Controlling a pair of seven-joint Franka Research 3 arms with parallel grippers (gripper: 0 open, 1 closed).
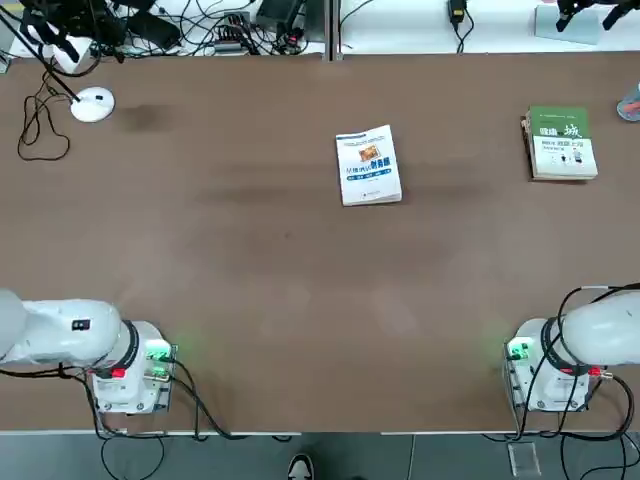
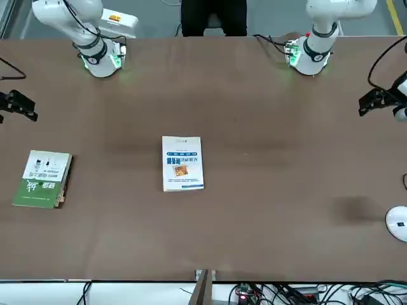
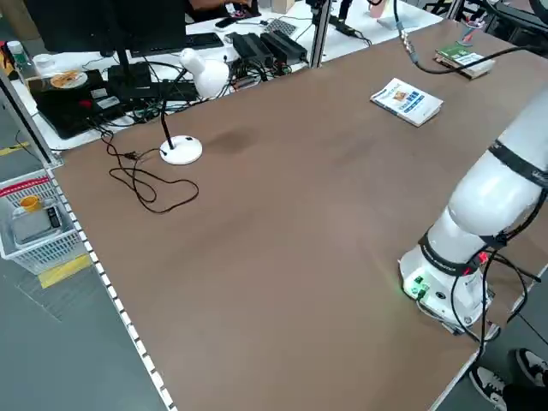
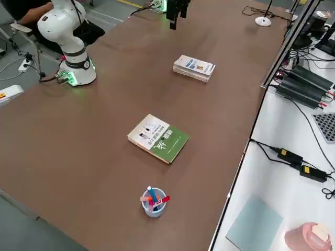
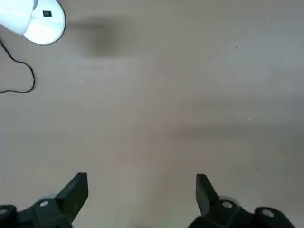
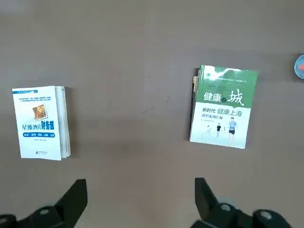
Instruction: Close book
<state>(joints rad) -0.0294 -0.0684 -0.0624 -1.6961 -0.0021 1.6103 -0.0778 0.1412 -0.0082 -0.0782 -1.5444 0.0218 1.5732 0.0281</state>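
White paperback closed, cover up, at one o'clock from the counter's middle.
Left claw at ten o'clock and right claw at two, both spread and holding nothing; green-covered book at two.

The bench has a smooth, matt brown top with faint darker patches. On its far half, near the middle, the white-covered book lies closed, cover up, its page edges showing along one side. Toward the far right corner lies the green-and-white book, also closed. A cup of pens stands nearer the right edge. Near the far left corner are a white lamp base and a looped dark cable.
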